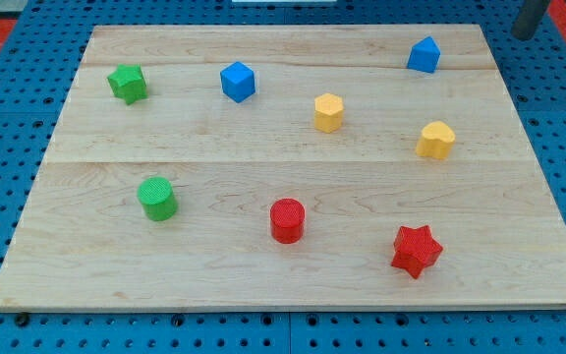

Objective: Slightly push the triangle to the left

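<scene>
Probably light, stiff, easy to slide: blue triangle [424,55] best met low on its right face by my tip [525,33], now far right, touching nothing.

Wooden board [293,285]; green star [127,84], blue cube [237,81], yellow hexagon [329,112], red cylinder [287,220]

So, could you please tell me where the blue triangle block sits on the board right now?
The blue triangle block sits near the view's top right corner of the wooden board, up and right of the yellow hexagon block, with my tip further right, off the board.
</scene>
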You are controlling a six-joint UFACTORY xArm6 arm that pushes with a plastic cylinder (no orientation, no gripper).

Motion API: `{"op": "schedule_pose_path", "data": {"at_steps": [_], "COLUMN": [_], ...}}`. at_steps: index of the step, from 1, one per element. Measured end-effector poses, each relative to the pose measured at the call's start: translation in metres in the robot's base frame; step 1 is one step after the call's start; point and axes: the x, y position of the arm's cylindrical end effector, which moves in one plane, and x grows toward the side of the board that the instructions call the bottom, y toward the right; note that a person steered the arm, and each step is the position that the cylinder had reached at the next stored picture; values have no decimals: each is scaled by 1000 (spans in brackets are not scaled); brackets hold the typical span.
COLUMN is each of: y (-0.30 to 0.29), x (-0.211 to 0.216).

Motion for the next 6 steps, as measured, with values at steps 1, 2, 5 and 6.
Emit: {"op": "schedule_pose_path", "data": {"at_steps": [1, 2, 5, 6], "y": [-22, -119, -350, -419], "x": [39, 63, 106, 110]}}
